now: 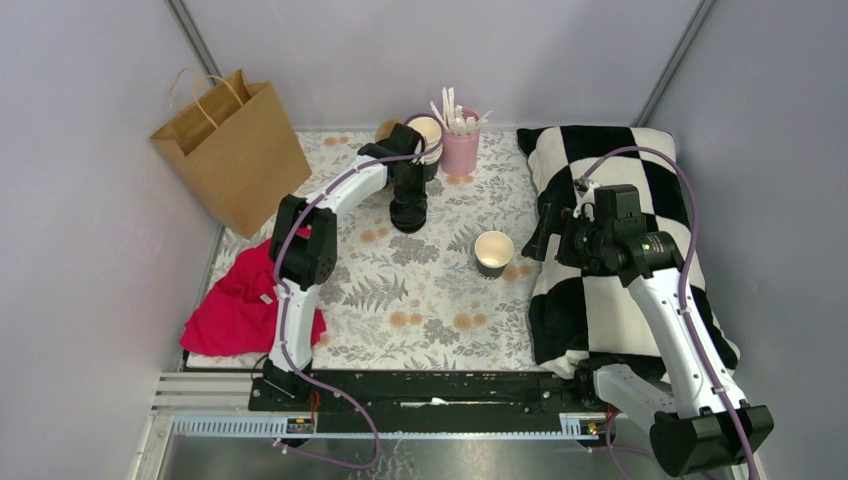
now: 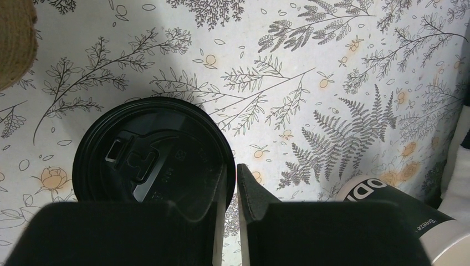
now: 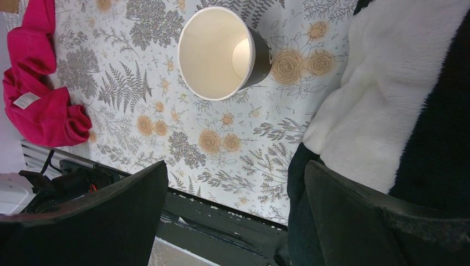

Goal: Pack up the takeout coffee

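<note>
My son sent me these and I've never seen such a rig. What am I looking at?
Two robot arms are bolted to a table's near edge. The wide picture looks down from above; the other two come from a camera on each wrist. On the floral cloth stand an open paper cup, a stack of black lids and a pink pot of sticks; a brown bag, red cloth and checkered blanket lie around. The left pincer, nearly closed, sits at the rim of the top lid; whether it grips is unclear. The right pincer is wide open, holding nothing.
</note>
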Tool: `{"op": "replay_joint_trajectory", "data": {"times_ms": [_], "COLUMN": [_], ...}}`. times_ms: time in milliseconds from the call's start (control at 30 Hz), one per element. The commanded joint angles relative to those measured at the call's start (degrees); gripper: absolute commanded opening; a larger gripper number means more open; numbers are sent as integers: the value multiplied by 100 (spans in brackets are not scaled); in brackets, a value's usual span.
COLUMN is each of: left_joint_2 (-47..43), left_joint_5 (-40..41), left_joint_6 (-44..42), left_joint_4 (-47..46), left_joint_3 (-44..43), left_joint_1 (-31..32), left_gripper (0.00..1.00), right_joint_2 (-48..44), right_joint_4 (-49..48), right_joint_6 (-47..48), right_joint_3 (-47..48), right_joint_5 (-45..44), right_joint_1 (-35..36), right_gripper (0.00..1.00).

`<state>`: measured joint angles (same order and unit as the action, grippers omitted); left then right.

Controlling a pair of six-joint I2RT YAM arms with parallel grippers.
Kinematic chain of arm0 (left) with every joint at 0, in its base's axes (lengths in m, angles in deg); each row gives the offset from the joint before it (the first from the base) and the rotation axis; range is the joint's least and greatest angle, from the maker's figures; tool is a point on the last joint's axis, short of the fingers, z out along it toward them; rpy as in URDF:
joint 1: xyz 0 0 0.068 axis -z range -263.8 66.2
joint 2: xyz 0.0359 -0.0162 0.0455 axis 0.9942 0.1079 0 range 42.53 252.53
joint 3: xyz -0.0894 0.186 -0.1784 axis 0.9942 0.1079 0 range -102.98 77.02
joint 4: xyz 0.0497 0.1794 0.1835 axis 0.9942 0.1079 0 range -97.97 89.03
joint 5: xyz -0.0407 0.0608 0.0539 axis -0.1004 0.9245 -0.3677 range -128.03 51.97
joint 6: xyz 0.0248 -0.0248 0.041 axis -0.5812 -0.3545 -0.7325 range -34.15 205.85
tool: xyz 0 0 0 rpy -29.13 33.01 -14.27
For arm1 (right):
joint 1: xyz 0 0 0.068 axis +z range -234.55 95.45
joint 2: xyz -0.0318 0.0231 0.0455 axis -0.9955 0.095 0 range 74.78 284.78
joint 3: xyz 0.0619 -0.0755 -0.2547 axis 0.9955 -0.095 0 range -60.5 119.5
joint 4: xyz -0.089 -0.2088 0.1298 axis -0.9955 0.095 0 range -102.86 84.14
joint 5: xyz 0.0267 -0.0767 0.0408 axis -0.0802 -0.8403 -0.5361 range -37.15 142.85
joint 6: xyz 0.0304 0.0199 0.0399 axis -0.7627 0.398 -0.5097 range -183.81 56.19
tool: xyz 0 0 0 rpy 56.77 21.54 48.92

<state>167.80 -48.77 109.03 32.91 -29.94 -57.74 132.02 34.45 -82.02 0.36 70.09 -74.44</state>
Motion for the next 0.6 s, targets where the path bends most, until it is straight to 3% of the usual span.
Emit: {"op": "replay_joint_trajectory", "data": {"times_ms": [0,233,567], "left_joint_2": [41,83,94], "left_joint_5": [-61,7,99], "left_joint_6": [10,-59,-50], "left_joint_4": [-42,-1,117], "left_joint_3": [-185,-151,-360], "left_joint_1": [-14,-18,-32], "left_gripper": [15,17,3], "right_joint_2": [-6,16,16], "right_joint_4": [-73,-73,-82], "right_joint_6": [29,29,21], "right_joint_3": [22,40,22], "right_joint_5": [109,111,113], "right_joint_1": [31,35,34], "right_gripper": [100,100,100]}}
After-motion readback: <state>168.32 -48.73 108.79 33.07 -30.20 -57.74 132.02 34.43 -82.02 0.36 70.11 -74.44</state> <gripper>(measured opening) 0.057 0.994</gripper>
